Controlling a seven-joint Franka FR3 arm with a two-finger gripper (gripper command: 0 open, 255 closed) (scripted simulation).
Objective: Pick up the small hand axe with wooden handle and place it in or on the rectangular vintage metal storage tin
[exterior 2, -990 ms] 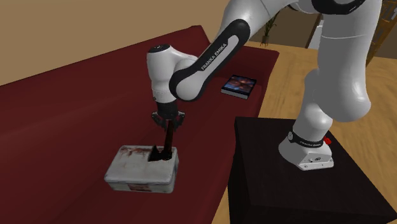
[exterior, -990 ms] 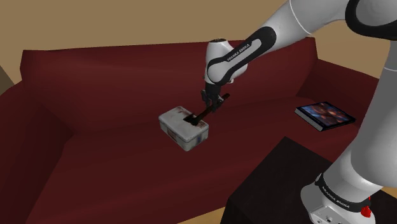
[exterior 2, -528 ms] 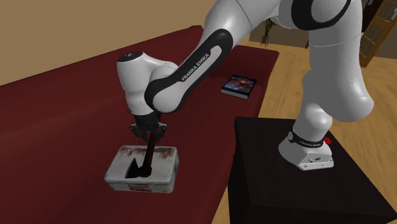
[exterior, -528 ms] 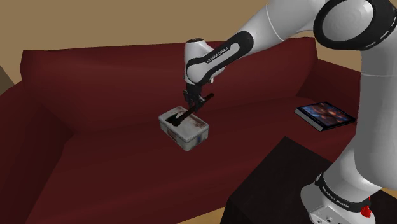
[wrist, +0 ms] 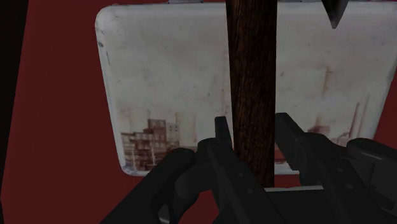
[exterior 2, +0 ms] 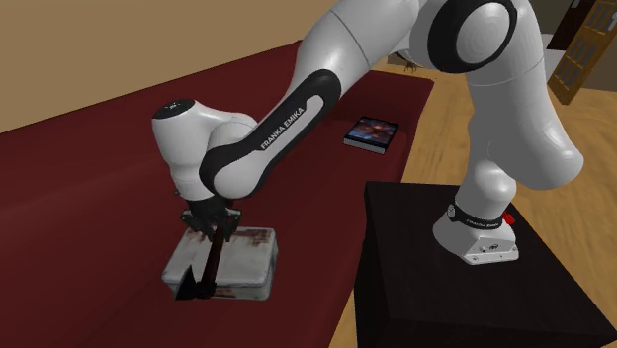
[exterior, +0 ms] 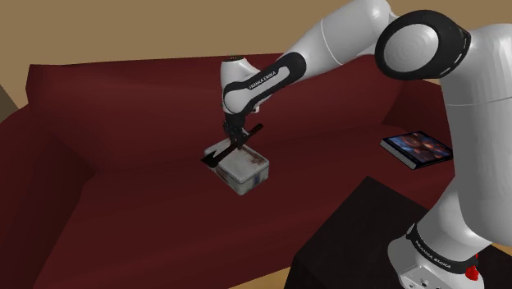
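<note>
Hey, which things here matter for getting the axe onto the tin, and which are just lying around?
Job: hand axe with a wooden handle, clasped in the pincer; worn white tin below the pincer.
Lying about: book resting on the dark red sofa.

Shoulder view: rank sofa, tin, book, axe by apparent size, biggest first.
1. sofa
2-3. tin and book: they look about alike, and their distances from the camera differ, so no ranking between them
4. axe: as long as the tin but far slimmer
</note>
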